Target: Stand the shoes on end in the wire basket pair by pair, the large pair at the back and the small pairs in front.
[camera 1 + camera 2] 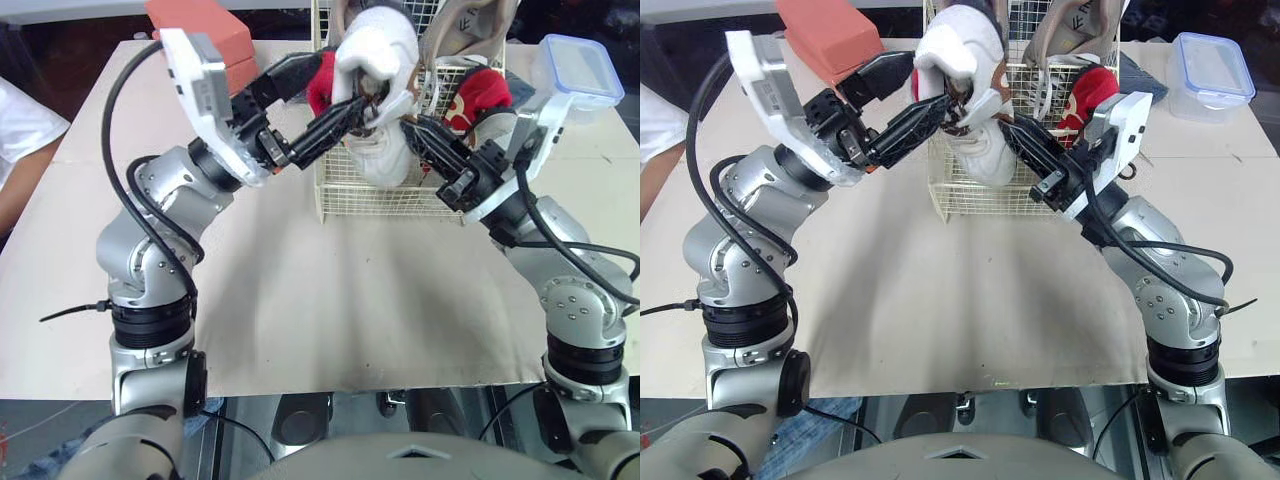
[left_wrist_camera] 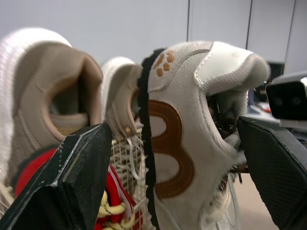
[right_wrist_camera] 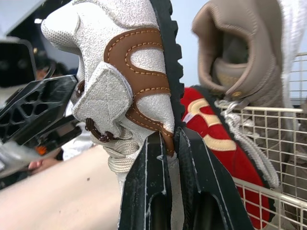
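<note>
A white suede shoe (image 1: pixel 375 60) with brown trim hangs upright over the front left of the white wire basket (image 1: pixel 370 212). My right gripper (image 3: pixel 175 139) is shut on its lower edge beside the black sole. My left gripper (image 1: pixel 340 88) is open around the same shoe. One of its fingers (image 2: pixel 273 167) rests against the shoe's opening, and the other stands a little apart from the sole. Red small shoes (image 1: pixel 482 95) stand in the basket. Large beige shoes (image 1: pixel 470 25) stand on end behind them.
The basket stands at the far middle of the tan table (image 1: pixel 330 300). An orange-red box (image 1: pixel 200 30) lies at the back left. A clear tub with a blue-rimmed lid (image 1: pixel 575 70) sits at the back right. A person's white sleeve (image 1: pixel 20 125) shows at the left edge.
</note>
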`<move>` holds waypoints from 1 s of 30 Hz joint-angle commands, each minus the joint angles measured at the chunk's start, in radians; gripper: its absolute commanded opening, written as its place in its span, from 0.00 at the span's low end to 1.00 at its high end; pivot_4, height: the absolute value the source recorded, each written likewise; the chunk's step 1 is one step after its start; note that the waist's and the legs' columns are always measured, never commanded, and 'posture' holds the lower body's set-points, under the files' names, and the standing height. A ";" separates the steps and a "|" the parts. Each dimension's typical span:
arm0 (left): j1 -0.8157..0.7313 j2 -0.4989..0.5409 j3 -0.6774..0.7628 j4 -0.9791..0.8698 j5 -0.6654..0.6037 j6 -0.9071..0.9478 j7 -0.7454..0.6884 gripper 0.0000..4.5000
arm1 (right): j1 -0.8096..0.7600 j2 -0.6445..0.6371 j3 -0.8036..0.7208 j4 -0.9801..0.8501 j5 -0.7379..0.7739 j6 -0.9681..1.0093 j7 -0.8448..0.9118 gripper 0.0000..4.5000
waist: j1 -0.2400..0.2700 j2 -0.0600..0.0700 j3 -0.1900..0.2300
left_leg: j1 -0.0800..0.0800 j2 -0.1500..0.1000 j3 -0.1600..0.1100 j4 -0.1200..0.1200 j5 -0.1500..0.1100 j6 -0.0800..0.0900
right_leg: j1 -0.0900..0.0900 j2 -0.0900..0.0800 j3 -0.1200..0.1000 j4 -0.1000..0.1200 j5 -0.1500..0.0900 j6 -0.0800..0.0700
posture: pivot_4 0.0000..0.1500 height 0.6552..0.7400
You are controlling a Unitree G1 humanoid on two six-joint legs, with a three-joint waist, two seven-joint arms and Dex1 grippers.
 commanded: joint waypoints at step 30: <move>0.075 -0.098 0.046 -0.156 0.068 -0.041 0.179 0.00 | 0.131 -0.095 -0.096 -0.137 0.085 -0.006 0.150 0.82 | 0.001 0.001 0.001 | 0.001 0.000 0.001 -0.010 0.002 -0.004 | 0.000 -0.001 0.000 -0.009 0.000 0.000 | 1.00 0.36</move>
